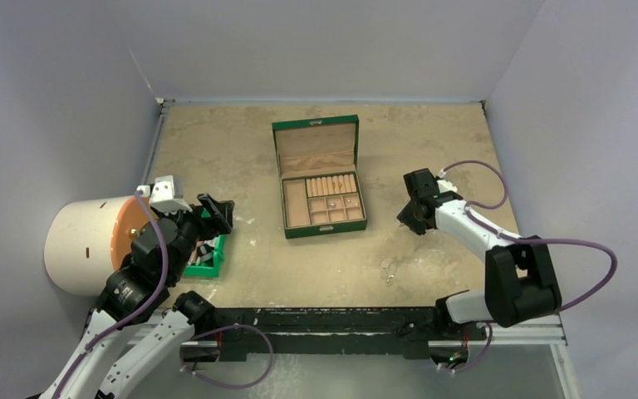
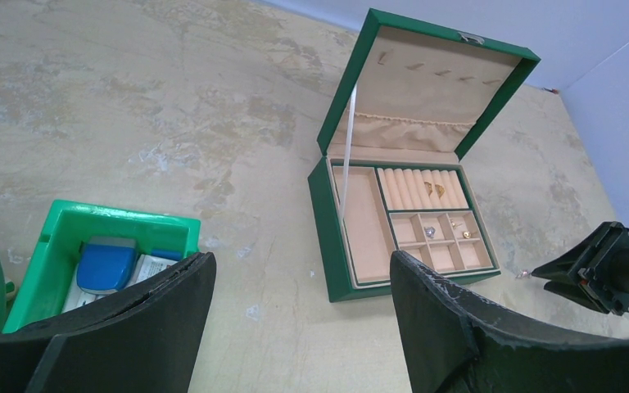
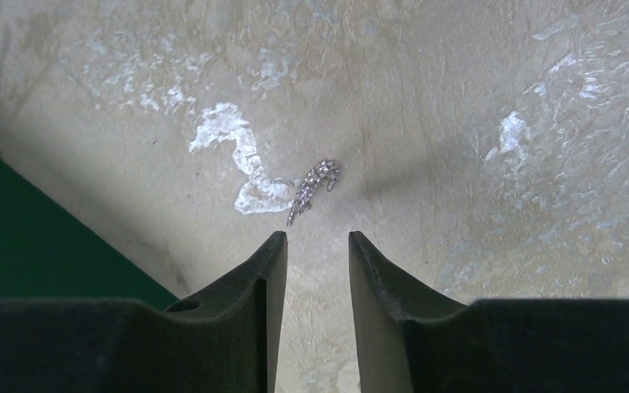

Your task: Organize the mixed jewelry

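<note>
Jaws of the right gripper point(image 3: 317, 237) stand a little apart with nothing between them, tips pointed down at the table point(image 3: 475, 98) just short of a short silver chain point(image 3: 312, 188). That chain lies loose and slightly curled on the bare surface beside a pale scuff. It is apart from both fingertips and outside the green box point(image 1: 326, 230), whose dark wall shows at the left edge of the right wrist view. Inside the open box a few pieces already sit in place: gold pieces point(image 2: 434, 189) on the tan cushion rolls, and small items point(image 2: 430, 232) in the little square compartments. Further out, the left gripper point(image 2: 303, 270) hangs with its jaws spread wide and holding nothing, near a small green bin point(image 2: 57, 246) at the table's left side, well apart from the chain

The step in hand looks like the pick of the chain, with the sorting partly done. The next move calls for the right gripper to ease forward until the chain lies between its tips, lower to the surface, and close. The chain is thin and lies flat on the table, so the tips probably have to touch the surface to catch it, and a limp link may slip out or drag
</note>
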{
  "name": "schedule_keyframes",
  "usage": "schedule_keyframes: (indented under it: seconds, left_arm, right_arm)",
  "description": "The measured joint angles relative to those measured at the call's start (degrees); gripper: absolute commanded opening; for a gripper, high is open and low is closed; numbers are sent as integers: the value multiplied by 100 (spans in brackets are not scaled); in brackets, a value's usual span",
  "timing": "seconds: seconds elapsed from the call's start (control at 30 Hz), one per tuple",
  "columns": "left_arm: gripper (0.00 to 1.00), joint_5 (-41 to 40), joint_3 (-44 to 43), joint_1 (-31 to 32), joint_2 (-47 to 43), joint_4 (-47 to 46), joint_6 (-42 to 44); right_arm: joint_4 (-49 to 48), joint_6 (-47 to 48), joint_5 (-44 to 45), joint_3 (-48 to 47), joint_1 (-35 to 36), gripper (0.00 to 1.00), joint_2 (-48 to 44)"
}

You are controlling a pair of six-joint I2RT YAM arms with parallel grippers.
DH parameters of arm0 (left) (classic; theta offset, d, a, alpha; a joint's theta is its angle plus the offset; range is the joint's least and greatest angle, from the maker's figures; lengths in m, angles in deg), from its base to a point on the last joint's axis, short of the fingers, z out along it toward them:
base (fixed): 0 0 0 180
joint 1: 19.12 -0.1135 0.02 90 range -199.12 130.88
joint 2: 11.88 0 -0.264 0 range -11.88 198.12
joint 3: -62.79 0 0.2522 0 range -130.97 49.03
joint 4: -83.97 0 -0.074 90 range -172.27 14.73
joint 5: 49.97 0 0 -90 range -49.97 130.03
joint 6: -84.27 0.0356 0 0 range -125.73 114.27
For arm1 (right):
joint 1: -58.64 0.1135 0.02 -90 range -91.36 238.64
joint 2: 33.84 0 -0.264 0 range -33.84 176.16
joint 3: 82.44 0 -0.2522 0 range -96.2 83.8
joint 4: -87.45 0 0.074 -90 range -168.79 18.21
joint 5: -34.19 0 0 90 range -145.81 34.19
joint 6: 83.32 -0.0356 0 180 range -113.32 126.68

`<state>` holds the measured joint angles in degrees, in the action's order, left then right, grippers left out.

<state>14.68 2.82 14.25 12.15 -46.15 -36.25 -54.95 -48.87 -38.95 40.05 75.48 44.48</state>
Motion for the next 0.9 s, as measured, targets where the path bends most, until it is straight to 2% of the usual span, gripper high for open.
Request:
schedule_keyframes:
  seconds: [0.57, 0.9]
  left_arm:
    - [78, -2, 0, 2, 0, 0, -17]
    - [78, -2, 0, 0, 0, 0, -33]
  right_arm:
    - [-369, -234, -260, -160, -225, 32, 796]
    - [-431, -280, -308, -273, -304, 20, 962]
